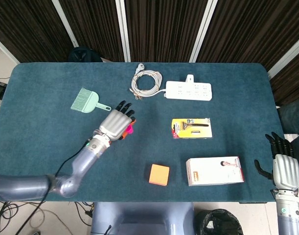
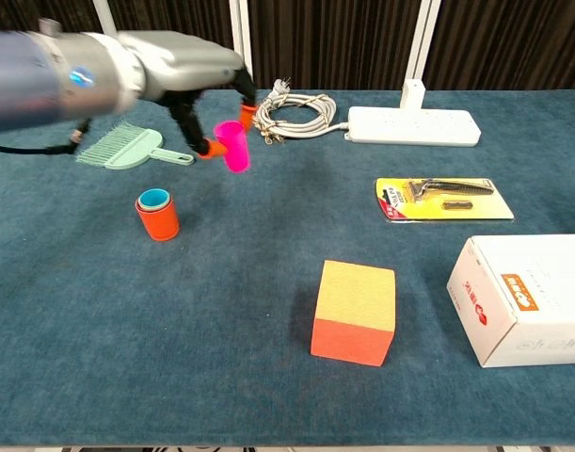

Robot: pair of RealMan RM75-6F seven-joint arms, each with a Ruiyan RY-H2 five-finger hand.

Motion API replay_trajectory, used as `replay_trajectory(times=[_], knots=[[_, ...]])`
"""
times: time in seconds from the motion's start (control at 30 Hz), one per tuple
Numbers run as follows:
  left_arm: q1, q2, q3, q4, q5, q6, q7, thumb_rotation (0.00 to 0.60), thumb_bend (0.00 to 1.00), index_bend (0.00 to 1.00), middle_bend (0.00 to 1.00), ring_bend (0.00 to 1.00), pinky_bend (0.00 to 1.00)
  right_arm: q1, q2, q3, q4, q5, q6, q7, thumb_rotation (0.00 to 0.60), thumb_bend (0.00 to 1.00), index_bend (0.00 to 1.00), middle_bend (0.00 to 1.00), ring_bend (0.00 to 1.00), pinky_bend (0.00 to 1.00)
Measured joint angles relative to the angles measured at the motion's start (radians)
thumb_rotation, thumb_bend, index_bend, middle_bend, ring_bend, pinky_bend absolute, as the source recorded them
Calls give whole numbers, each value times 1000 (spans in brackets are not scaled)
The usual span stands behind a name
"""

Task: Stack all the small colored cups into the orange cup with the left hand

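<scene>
left hand (image 2: 188,75): pinching pink cup (image 2: 234,146), lifted off surface, mid-left | orange cup (image 2: 159,216): upright toward near-left, teal cup (image 2: 154,198) nested inside | right hand (image 1: 285,169): fingers spread, idle at near-right corner | step: carry pink cup over orange cup, keep it upright, centre above rim, lower before release

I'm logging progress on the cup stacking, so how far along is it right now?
Partly done. The orange cup stands on the table with a teal cup already nested inside. In hand: the left hand holds the pink cup lifted clear of the table, up and to the right of the orange cup. Left: carry the pink cup over and set it into the stack. No other loose cups show.
</scene>
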Motion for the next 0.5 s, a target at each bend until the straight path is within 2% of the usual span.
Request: replay_trajectory(times=[0.2,0.5], knots=[[92,141,62,-93,80,28,-65,600,311,429,211,0,0,-2,0,-3,-9,-7,8,-11,600,398,128,73,89,48],[146,153,111,-59,169,7,-154,600,311,425,212,0,0,-5,2,-3,-15,-10,16,-14,600,398,129,73,89,48]])
